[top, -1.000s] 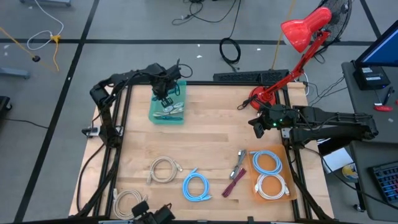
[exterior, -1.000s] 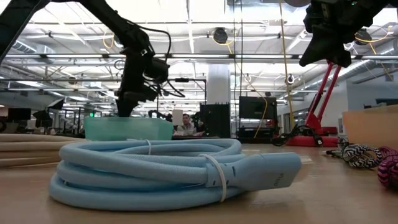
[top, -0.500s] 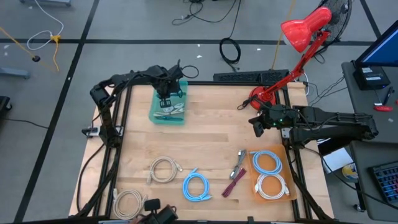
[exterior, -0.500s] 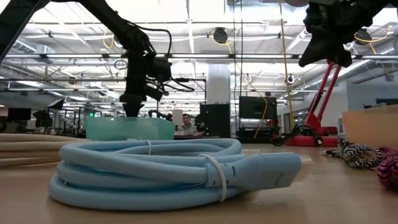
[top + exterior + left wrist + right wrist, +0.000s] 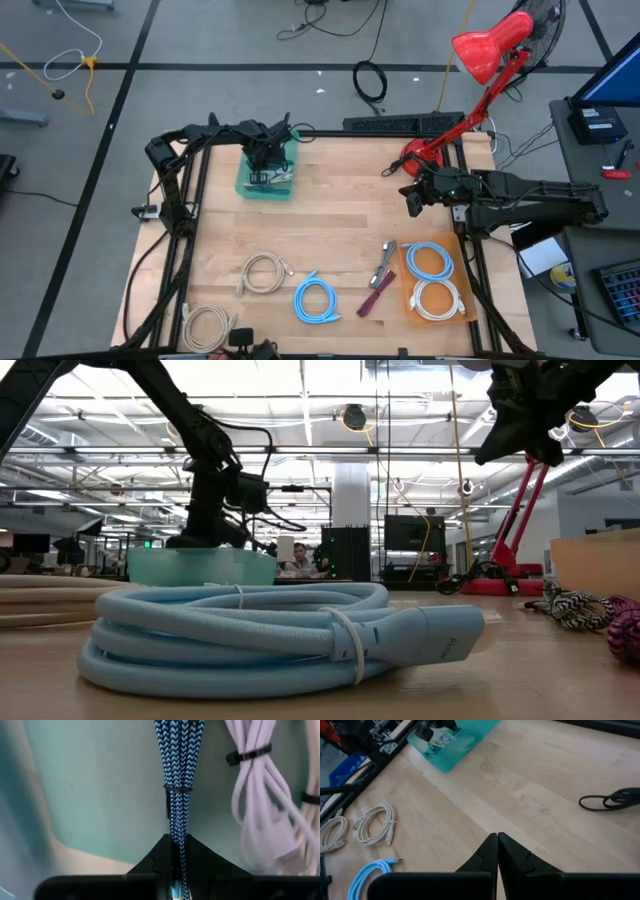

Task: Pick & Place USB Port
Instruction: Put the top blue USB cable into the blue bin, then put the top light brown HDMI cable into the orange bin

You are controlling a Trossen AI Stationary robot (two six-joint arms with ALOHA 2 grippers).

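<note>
My left gripper [image 5: 176,851] pinches the blue braided cable [image 5: 173,780] down inside the teal bin [image 5: 262,180], beside a white cable bundle [image 5: 270,795]. My right gripper [image 5: 497,851] hangs closed, empty, over bare tabletop [image 5: 340,220].

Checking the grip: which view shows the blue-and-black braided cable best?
The left wrist view: the blue-and-black braided cable fills it, pinched in the left pincer over the teal bin. The other views show little or nothing of it.

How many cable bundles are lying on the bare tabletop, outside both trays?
5: beige coil, cream coil at the front-left corner, blue coil, grey bundle, maroon bundle.
</note>
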